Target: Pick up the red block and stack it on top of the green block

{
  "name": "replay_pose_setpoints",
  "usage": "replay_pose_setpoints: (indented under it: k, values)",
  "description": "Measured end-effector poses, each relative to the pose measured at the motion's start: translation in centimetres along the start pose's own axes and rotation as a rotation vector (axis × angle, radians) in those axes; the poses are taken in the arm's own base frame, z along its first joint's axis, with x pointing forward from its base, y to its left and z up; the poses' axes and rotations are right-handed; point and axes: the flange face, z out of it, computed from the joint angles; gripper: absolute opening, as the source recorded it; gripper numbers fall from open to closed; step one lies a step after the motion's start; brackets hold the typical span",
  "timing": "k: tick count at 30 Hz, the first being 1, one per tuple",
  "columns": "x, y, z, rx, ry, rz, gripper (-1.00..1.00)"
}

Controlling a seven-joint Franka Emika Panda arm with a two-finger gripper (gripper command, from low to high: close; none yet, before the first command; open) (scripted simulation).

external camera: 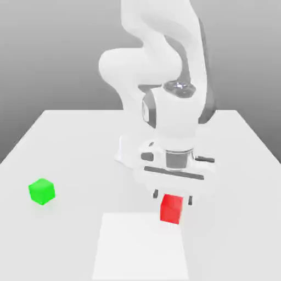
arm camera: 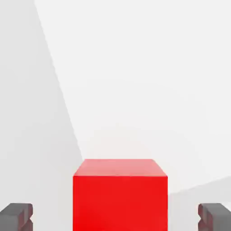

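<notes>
Gripper (external camera: 173, 198) poised over the red block (external camera: 171, 208), jaws wide apart.

Seen in the hand view straddling the red block (arm camera: 120, 194), with dark fingertips (arm camera: 16, 216) well clear of either side and not touching it. Resting on the white desk (external camera: 66, 137), just at the far edge of a paler square patch (external camera: 140, 247). Green block (external camera: 41, 191) sitting well apart on the desk, toward the exterior view's left, untouched and alone. White arm (external camera: 159, 60) folded above, wrist pointing straight down.
</notes>
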Motion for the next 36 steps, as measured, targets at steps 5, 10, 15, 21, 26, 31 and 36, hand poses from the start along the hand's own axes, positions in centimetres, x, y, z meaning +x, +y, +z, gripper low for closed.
replay_pose_setpoints:
  k: [5,10,15,21,26,31,36]
  values:
    - [-0.1,0.2,1.3,-0.002,0.0,0.001,-1.0]
    - [-0.1,0.2,1.1,-0.001,0.001,0.0,-1.0]
    - [-0.1,-0.1,-2.0,0.001,0.001,-0.004,-1.0]
    - [1.2,0.5,-4.9,-0.003,0.003,0.037,-1.0]
    - [7.4,2.2,-5.7,-0.002,0.003,0.208,-1.0]
    - [13.7,5.4,-6.4,-0.002,0.004,0.389,-1.0]
    - [19.3,10.0,-7.1,-0.001,0.004,0.572,-1.0]
